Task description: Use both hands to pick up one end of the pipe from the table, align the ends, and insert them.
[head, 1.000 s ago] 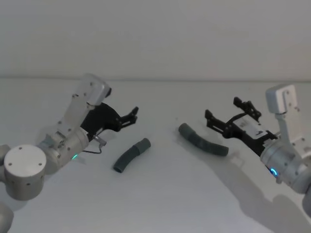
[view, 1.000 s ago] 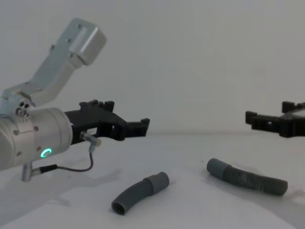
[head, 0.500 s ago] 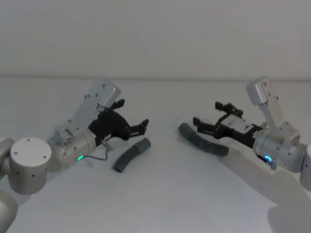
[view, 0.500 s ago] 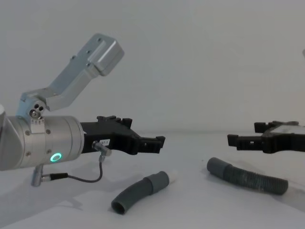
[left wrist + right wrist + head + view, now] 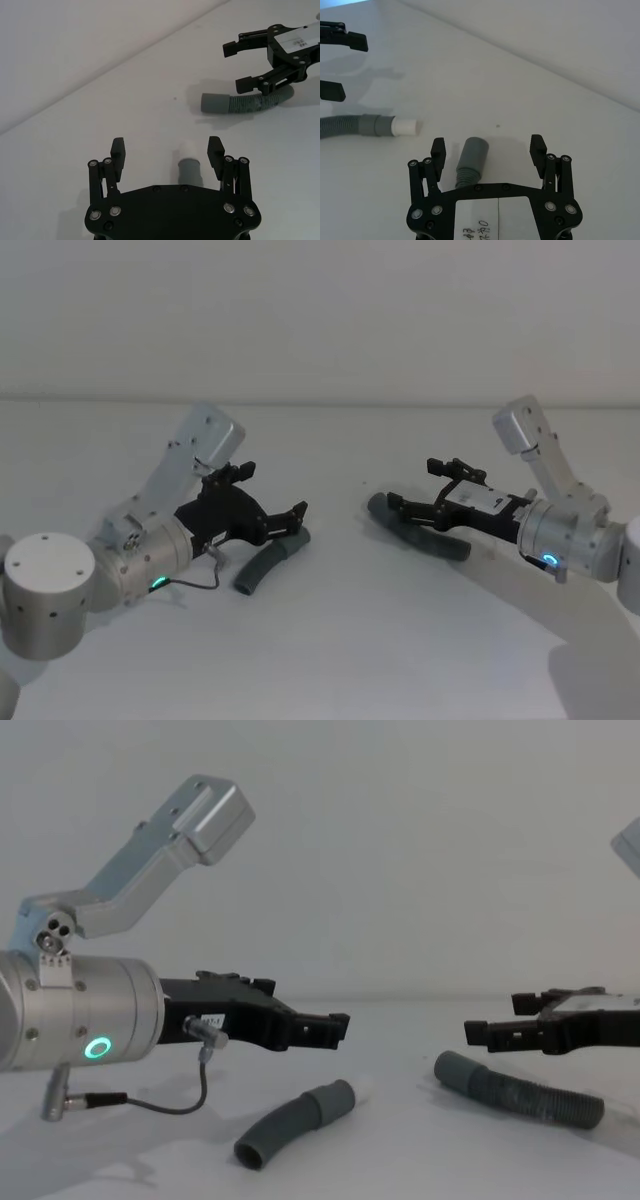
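**White table, two hose pieces, both grippers spread and waiting**

White and bare, the table (image 5: 320, 650) carries both halves of the pipe, lying well apart from each other.

On the left, the left gripper (image 5: 167, 149) hovers low over the short hose piece (image 5: 290, 1123), fingers spread wide and holding nothing. From its wrist, the grey collar (image 5: 190, 170) and white tip (image 5: 189, 148) sit squarely in the gap between the fingers. The tip points towards the middle of the table.

Further right lies the ribbed hose piece (image 5: 535, 1100), its smooth cuff (image 5: 455, 1070) turned towards the short piece. The right gripper (image 5: 488, 146) hangs just above it, also wide open and empty, with the cuff framed between its fingers.

Both pieces look like light plastic, so weight should be no trouble; skidding on the smooth table is the likelier nuisance. The short piece seems fairly stiff. I would take it on the collar, leaving the tip free to enter. The ribbed one will probably flex and droop, so a hold on the ribs close behind the cuff should keep that end steady, and the ridges should give the fingers some bite.
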You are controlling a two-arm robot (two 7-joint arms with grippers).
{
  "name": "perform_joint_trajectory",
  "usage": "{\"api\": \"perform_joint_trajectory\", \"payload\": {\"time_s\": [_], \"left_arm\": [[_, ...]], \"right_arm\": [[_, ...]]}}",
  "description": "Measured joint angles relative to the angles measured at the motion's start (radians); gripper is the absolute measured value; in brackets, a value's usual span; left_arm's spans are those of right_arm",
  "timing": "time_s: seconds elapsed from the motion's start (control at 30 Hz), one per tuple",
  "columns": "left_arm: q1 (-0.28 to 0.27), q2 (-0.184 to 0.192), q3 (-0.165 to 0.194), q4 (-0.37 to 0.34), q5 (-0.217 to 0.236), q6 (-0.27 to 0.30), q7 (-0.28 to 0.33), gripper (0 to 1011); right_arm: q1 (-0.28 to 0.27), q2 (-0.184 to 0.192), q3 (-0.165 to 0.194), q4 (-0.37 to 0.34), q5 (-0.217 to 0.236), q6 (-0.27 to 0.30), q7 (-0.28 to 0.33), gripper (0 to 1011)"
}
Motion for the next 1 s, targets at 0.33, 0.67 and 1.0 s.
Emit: {"api": "perform_joint_trajectory", "payload": {"time_s": [0.33, 0.67, 1.0], "left_arm": [[0.038, 0.007, -0.003, -0.037, 0.01, 0.04, 0.021, 1001], [0.05, -0.017, 0.001, 0.015, 0.03, 0.033, 0.04, 1000], [0.039, -0.045, 0.006, 0.082, 0.04, 0.004, 0.036, 1001]], "right_arm": [[0.004, 0.023, -0.016, 0.002, 0.009, 0.025, 0.032, 1002], [0.0, 0.048, -0.028, -0.005, 0.021, 0.043, 0.053, 1001], [0.002, 0.057, -0.04, 0.003, 0.029, 0.045, 0.066, 1002]]}}
